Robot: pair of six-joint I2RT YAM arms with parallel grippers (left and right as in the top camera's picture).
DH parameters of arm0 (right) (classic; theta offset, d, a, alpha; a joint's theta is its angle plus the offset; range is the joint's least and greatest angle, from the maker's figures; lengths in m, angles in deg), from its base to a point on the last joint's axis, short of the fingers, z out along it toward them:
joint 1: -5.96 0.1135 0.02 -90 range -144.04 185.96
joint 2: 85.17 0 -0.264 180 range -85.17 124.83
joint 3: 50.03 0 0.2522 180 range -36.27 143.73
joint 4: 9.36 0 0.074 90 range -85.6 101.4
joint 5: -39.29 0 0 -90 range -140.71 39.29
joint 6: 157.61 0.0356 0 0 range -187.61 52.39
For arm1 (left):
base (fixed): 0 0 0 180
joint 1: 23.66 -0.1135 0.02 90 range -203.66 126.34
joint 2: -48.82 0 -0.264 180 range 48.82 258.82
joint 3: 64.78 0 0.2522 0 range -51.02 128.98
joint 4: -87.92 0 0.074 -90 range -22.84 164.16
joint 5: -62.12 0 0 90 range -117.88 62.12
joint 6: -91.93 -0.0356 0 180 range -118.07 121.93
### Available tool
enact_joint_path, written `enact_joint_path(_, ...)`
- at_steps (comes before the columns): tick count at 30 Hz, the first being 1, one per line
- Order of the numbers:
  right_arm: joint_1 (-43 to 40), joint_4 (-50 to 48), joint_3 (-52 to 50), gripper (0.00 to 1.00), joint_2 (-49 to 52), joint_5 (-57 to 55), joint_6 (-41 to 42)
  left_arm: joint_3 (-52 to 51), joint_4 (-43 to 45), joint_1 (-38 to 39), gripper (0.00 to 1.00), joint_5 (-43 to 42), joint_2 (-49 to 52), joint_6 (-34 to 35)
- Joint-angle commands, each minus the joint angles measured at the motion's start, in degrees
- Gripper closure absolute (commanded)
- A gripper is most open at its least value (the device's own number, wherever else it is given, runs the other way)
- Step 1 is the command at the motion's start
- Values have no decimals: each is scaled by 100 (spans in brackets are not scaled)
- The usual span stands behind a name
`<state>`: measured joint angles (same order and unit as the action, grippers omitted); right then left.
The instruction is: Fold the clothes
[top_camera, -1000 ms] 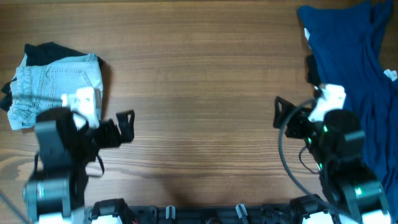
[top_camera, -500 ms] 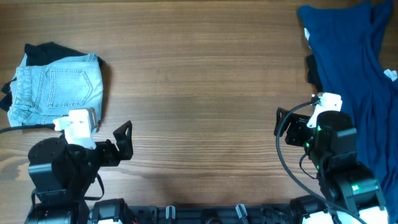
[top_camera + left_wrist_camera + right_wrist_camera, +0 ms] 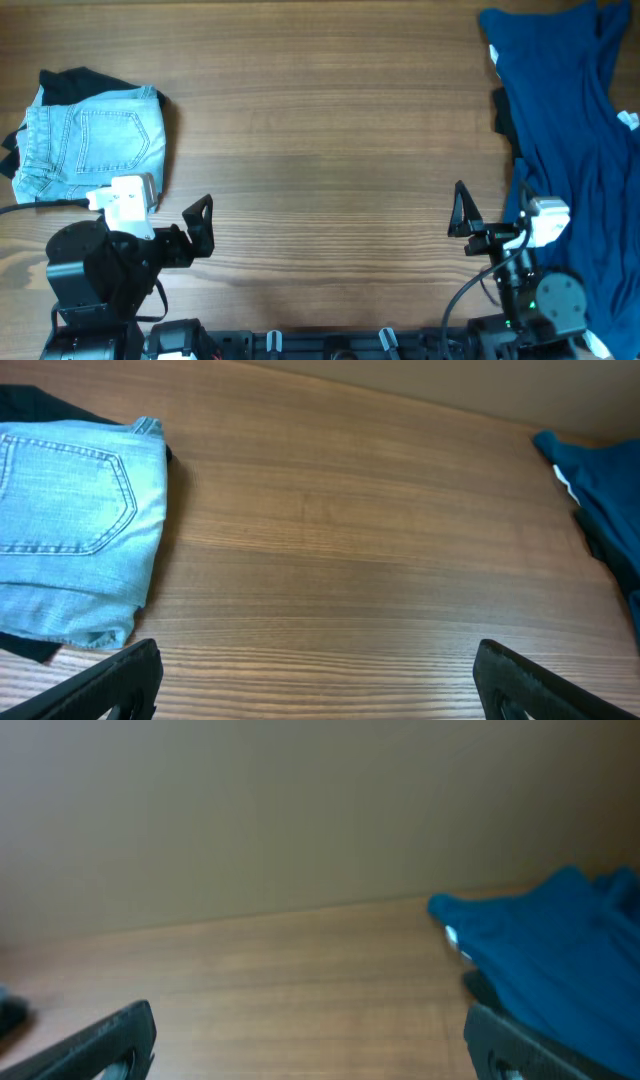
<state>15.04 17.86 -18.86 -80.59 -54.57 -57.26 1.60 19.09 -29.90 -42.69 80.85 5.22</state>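
Observation:
The light-blue denim shorts (image 3: 95, 140) lie folded at the far left of the table, back pocket up, on top of a black garment (image 3: 70, 82) that shows at their edges. A big navy garment (image 3: 570, 100) lies crumpled along the right side. My left gripper (image 3: 200, 232) hovers open near the front edge, to the right of and nearer than the shorts (image 3: 70, 530), with bare wood between its fingers (image 3: 110, 685). My right gripper (image 3: 465, 225) is open too, just left of the navy garment (image 3: 560, 950), tilted up and holding nothing.
Wooden table (image 3: 320, 130) runs between the two piles. The navy garment (image 3: 610, 490) reaches the right edge in the left wrist view. Both arm bases stand at the near edge. A plain wall shows beyond the table in the right wrist view.
The left arm drew back from the shorts toward the near edge, then held still. The right arm has pulled back toward the near edge and pitched upward. Both grippers stayed open.

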Motion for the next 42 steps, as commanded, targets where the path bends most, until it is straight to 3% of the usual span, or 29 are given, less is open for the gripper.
enact_joint_path(1, -243, -1237, -955, 0, -437, 94, -140, -33, 15, 39, 0, 33, -15, 35)
enact_joint_path(5, -518, -2391, -1696, 0, -439, 140, -151, -33, 17, 39, 0, 33, -15, 35)
enact_joint_path(9, -621, -1335, -1711, 0, -439, 1040, -1296, -33, 15, 39, 0, 33, -17, 35)
enact_joint_path(30, -621, -1386, -1711, 0, -415, 1075, -1252, -33, 15, 39, 0, 33, -17, 35)
enact_joint_path(34, -621, -1386, -1711, 0, -415, 1075, -1252, -76, -463, 39, 0, 551, -223, -201)
enact_joint_path(37, -621, -1386, -1711, 0, -415, 1075, -1252, -433, -332, 39, 0, 562, -629, -205)
enact_joint_path(42, -621, -1386, -1711, 0, -415, 1075, -1255, -1961, 562, 39, 0, 595, -1908, -203)
